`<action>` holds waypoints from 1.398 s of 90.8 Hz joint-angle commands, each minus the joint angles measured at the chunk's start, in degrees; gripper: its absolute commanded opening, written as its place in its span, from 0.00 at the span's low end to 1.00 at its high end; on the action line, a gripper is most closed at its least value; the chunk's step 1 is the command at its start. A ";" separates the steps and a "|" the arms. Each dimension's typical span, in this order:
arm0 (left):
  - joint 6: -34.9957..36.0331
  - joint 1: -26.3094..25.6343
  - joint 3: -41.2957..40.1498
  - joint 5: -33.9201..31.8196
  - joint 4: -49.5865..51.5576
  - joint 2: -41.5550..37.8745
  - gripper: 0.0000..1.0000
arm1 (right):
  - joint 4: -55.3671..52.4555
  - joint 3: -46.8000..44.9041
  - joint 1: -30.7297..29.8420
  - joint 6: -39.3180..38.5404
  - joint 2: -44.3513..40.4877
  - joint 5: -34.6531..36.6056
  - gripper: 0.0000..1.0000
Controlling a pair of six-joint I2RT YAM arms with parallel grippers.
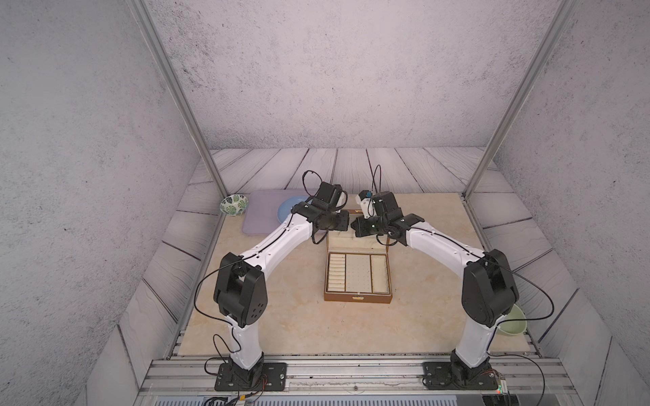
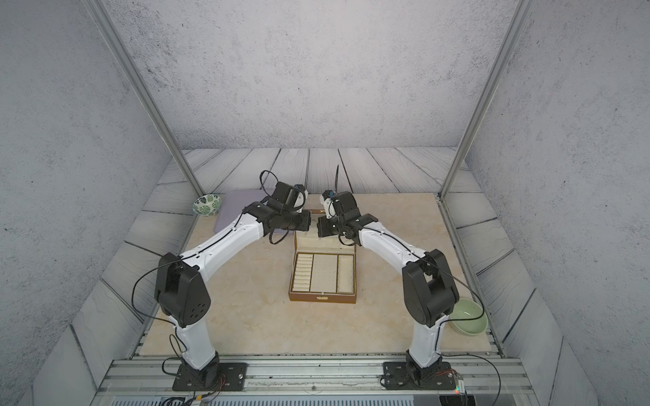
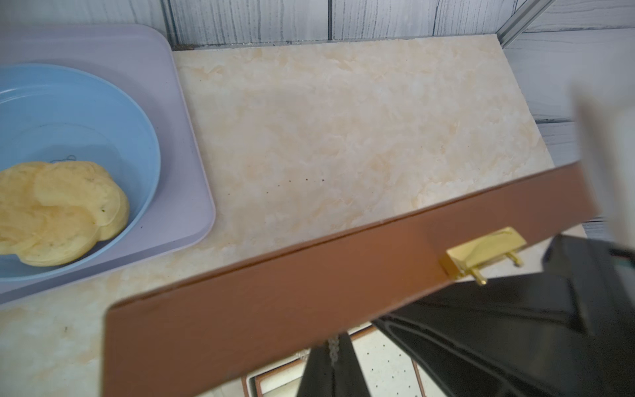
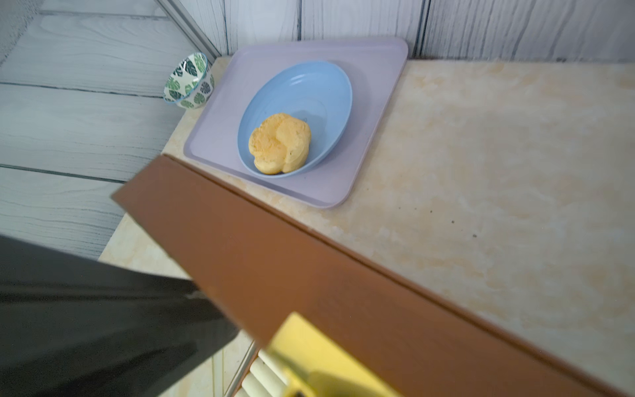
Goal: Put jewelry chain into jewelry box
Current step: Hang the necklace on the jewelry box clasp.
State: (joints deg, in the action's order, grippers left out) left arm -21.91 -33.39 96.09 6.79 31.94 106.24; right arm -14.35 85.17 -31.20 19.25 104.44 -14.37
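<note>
The brown jewelry box (image 1: 358, 298) (image 2: 323, 297) stands open mid-table, its lid upright at the far side. Both wrists meet above the lid's top edge in both top views, and they hide the fingertips there. In the left wrist view the lid (image 3: 275, 309) with its gold clasp (image 3: 484, 252) crosses the frame. Just below it my left gripper (image 3: 331, 345) is shut on a short bit of the pale jewelry chain (image 3: 332, 350), over the dotted centre panel. A black finger (image 3: 464, 343) of my right gripper lies close beside it. The right wrist view shows the lid (image 4: 309, 275) and blurred clasp; its own jaws are hidden.
A lilac tray (image 1: 260, 214) sits at the back left with a blue dish (image 4: 299, 103) holding yellow food (image 4: 280, 144). A leaf-patterned bowl (image 1: 234, 205) stands beside the tray, and a pale green bowl (image 2: 469, 316) at the front right. Metal frame posts rise at the table's back corners.
</note>
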 commanded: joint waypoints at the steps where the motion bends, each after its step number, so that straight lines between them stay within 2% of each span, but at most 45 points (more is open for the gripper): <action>1: 0.20 0.42 -0.56 -1.08 0.09 -0.71 0.00 | 1.05 2.61 0.31 -1.06 -0.77 1.71 0.00; 40: -0.08 0.52 -3.67 -0.17 1.53 -0.90 0.00 | 0.41 0.87 0.29 -0.32 -0.59 -0.39 0.00; 69: -0.40 0.52 -2.77 0.33 1.10 0.34 0.00 | 0.13 -0.19 0.27 0.03 0.74 -0.94 0.00; 127: -0.78 0.57 -2.66 1.83 1.15 1.97 0.00 | 0.43 -1.60 0.26 1.93 -0.64 -8.15 0.00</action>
State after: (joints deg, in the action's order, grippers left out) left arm -22.44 -33.12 93.14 8.29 32.97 107.11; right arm -14.33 83.79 -31.05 20.12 105.25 -19.29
